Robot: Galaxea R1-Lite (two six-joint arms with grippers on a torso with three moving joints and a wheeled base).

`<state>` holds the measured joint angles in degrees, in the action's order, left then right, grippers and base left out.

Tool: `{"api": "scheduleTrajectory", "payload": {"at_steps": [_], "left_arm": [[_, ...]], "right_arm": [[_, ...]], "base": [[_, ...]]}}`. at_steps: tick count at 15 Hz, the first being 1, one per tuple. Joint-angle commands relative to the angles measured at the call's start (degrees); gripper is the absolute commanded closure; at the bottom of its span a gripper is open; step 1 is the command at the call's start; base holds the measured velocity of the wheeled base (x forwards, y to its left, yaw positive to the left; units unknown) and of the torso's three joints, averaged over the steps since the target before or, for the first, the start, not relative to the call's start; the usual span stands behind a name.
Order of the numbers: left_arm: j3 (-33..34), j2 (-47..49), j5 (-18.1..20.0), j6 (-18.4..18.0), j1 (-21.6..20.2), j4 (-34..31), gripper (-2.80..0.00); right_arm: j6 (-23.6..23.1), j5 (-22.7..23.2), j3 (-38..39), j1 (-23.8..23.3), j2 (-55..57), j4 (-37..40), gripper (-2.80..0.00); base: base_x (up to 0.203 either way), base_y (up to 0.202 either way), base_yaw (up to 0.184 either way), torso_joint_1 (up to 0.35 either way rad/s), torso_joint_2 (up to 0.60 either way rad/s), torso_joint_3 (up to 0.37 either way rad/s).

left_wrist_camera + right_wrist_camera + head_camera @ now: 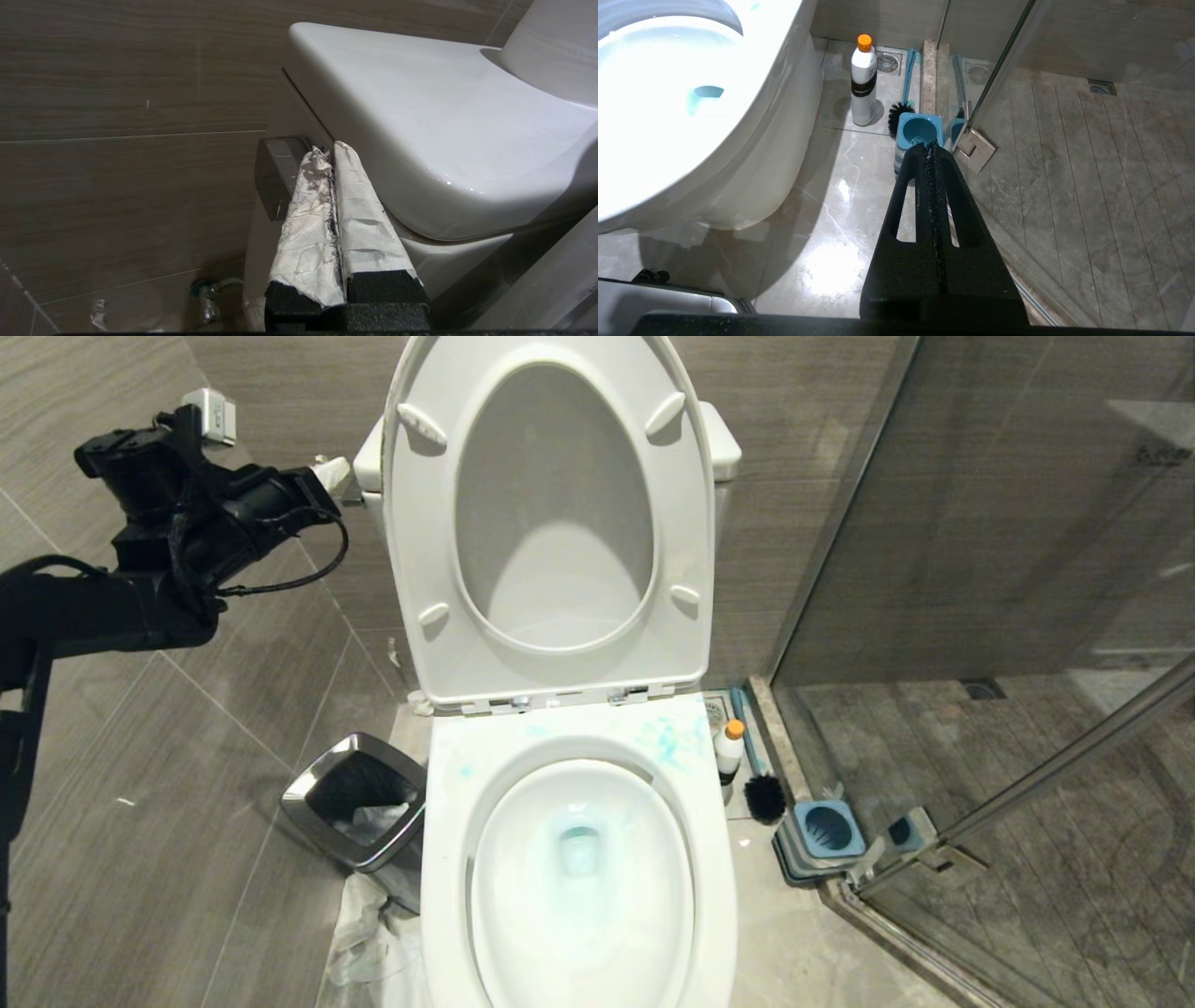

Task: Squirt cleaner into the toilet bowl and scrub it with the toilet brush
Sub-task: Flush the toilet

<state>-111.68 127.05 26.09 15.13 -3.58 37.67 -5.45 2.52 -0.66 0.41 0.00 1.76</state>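
Note:
The toilet bowl stands open, its seat and lid raised, with blue-teal liquid in the water and smeared on the back rim. The cleaner stands on the floor to its right, orange cap on. Beside it the toilet brush lies on the floor, outside its holder. My left gripper is raised beside the tank. Its paper-wrapped fingers are shut, with the tips at the dark flush lever. My right gripper hangs shut and empty well above the floor, pointing at the holder; the cleaner stands beyond.
A steel-rimmed waste bin stands left of the bowl, with crumpled plastic on the floor in front of it. A glass shower door and its hinge close off the right. Tiled wall lies behind my left arm.

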Motion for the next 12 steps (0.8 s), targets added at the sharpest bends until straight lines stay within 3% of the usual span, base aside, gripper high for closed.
{"api": "scheduleTrajectory", "payload": {"at_steps": [1,12], "left_arm": [[0.1,0.7,-0.1,0.1,0.1,0.2,0.00],[0.3,5.2,-2.4,-0.4,3.5,-0.1,0.00]], "right_arm": [[-0.1,0.0,0.0,0.0,0.1,0.0,0.00],[-0.1,0.0,0.0,0.1,0.1,0.0,0.00]], "base": [[0.000,0.000,0.000,0.000,0.00,0.000],[0.000,0.000,0.000,0.000,0.00,0.000]]}}
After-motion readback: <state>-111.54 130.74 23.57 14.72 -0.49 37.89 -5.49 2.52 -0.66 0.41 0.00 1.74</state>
